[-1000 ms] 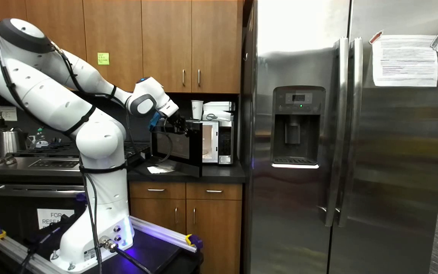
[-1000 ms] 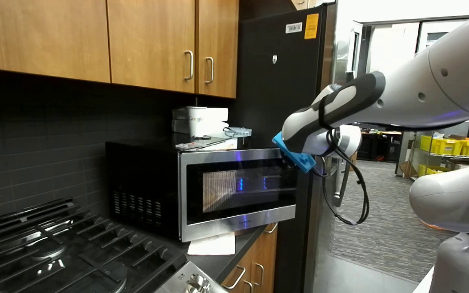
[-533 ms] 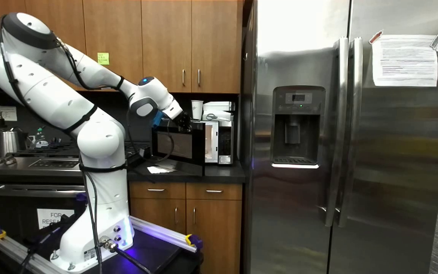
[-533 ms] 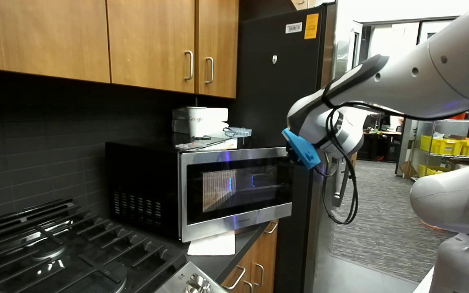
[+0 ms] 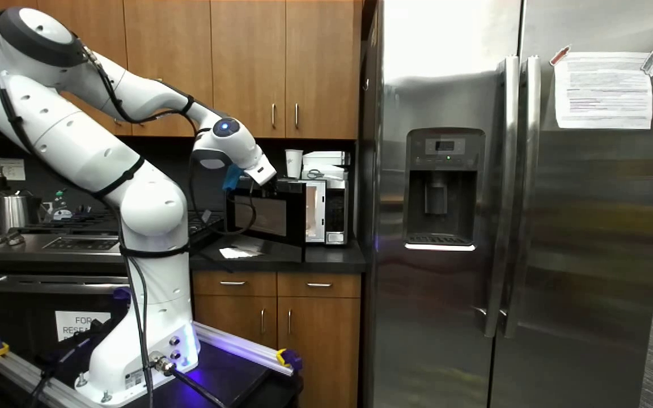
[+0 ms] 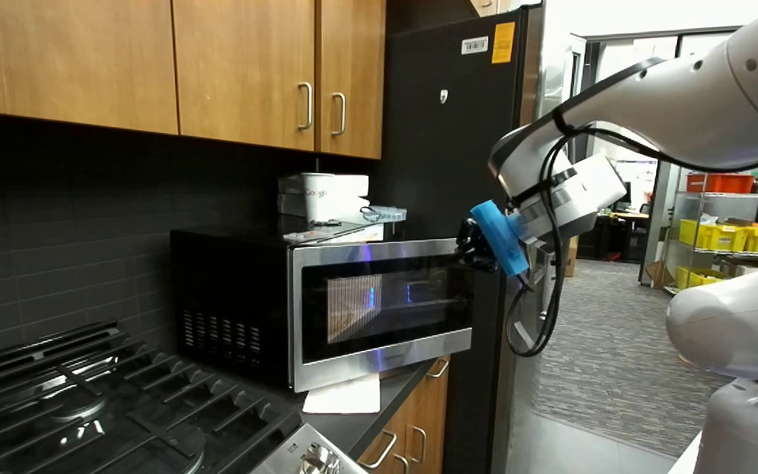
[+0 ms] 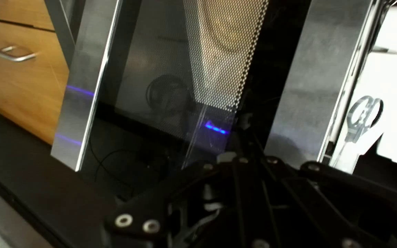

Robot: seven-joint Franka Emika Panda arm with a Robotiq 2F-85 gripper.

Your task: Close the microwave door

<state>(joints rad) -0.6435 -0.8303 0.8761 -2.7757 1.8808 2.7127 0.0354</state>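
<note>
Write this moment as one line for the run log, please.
task: close microwave door | state: open | tool: shut, near door's upper free corner | contact: unclear | result: pending

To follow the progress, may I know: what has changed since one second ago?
The microwave door swung slightly toward closed; the gripper turned, its blue part tipping more upright in an exterior view. Nothing was visibly grasped or released. The white cup and countertop paper stayed put.

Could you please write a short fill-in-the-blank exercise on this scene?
At the open microwave door, the gripper is nearer the ____ than the bottom.
The white cup stands on the ____.
The fridge has ____ long handles.
A pair of ____ shows in the wrist view.
Missing words: top; microwave; two; scissors.
</note>
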